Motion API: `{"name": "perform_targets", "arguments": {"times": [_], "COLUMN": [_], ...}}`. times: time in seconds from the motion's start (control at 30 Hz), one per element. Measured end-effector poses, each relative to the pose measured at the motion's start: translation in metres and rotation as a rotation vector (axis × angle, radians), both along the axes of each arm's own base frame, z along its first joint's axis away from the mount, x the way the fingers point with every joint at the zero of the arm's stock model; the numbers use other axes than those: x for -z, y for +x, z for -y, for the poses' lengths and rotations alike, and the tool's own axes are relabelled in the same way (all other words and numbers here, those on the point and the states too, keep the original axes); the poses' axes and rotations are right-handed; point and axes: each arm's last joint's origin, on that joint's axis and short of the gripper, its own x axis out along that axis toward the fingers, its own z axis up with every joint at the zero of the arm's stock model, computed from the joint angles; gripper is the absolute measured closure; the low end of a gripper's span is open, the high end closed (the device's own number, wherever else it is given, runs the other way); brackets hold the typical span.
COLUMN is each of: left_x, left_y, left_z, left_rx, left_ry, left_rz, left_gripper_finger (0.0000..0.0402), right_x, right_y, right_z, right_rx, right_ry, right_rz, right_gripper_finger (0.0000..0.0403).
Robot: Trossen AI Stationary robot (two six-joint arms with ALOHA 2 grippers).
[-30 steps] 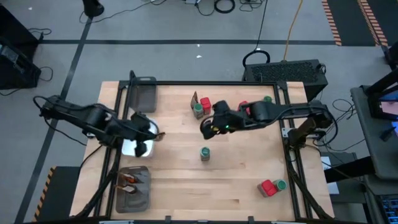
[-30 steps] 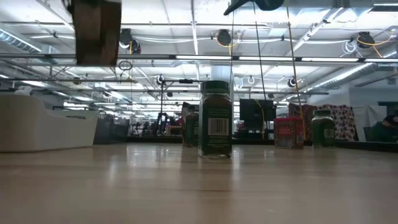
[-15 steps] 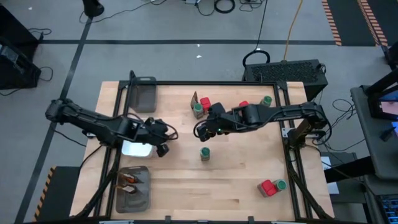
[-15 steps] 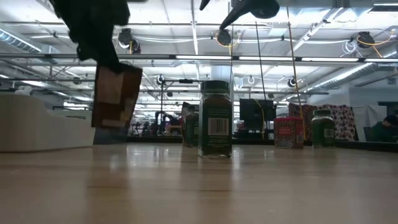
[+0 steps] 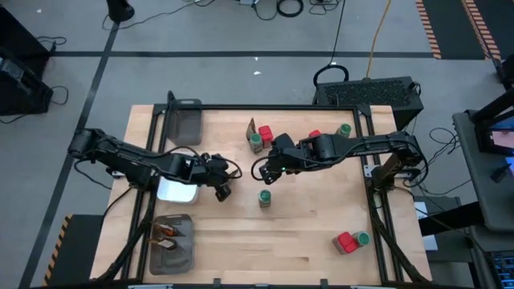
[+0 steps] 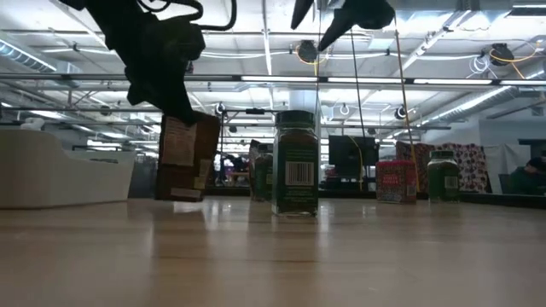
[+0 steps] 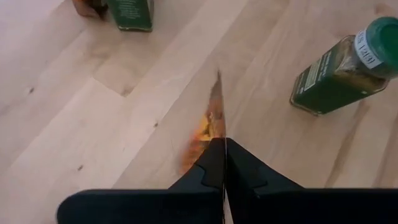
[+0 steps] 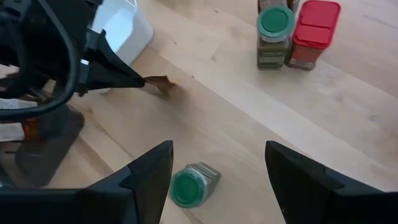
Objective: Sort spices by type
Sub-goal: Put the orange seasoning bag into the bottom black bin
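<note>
Near the table's centre, at about nine o'clock from the lone green-lidded jar [image 5: 264, 197], the left gripper [image 5: 222, 191] has its jaws pressed tight together on a brown-orange sachet [image 6: 186, 157], which hangs from the fingertips with its lower edge at or just above the wood; the low view cannot settle whether it touches. Seen past the left wrist, the sachet [image 7: 209, 124] shows edge-on as a thin sliver between the closed fingers [image 7: 214, 163]. At nine o'clock from that gripper sits the white dish [image 5: 176, 189], and at seven o'clock, by the table's near left corner, a grey mesh tray [image 5: 172, 242] holds more sachets. Above the lone jar, at its twelve o'clock, the right gripper [image 5: 262, 170] hovers with its jaws spread wide and nothing between them; its own camera looks down on the jar [image 8: 192, 183] between the two fingers. A cluster of a jar and a red box [image 5: 265, 133] stands at twelve o'clock from the right gripper, and another jar-and-box pair [image 5: 351, 241] lies at the table's five o'clock corner.
</note>
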Motion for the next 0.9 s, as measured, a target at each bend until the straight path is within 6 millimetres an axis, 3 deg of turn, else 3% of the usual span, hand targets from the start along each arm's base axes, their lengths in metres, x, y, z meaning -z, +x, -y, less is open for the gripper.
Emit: {"name": "perform_targets", "arguments": {"times": [0.37,0.7,0.9], "left_x": [0.001,0.000,-0.023], "left_y": [0.001,0.002,0.001], "left_z": [0.001,0.002,0.004], "left_rx": [0.027,0.164,0.383], "left_ry": [0.004,0.009,0.077], "left_rz": [-0.009,-0.024,-0.064], "left_gripper_finger": [0.0375,0.0252,0.0191], "right_x": [0.002,0.003,0.004], "right_y": [-0.004,-0.004,-0.006], "right_z": [0.000,-0.002,-0.005], "right_rx": [-0.001,-0.018,-0.025], "right_ry": [-0.001,0.020,0.021], "right_rz": [-0.044,-0.055,-0.074], "right_gripper_finger": [0.0165,0.0165,0.0165]}}
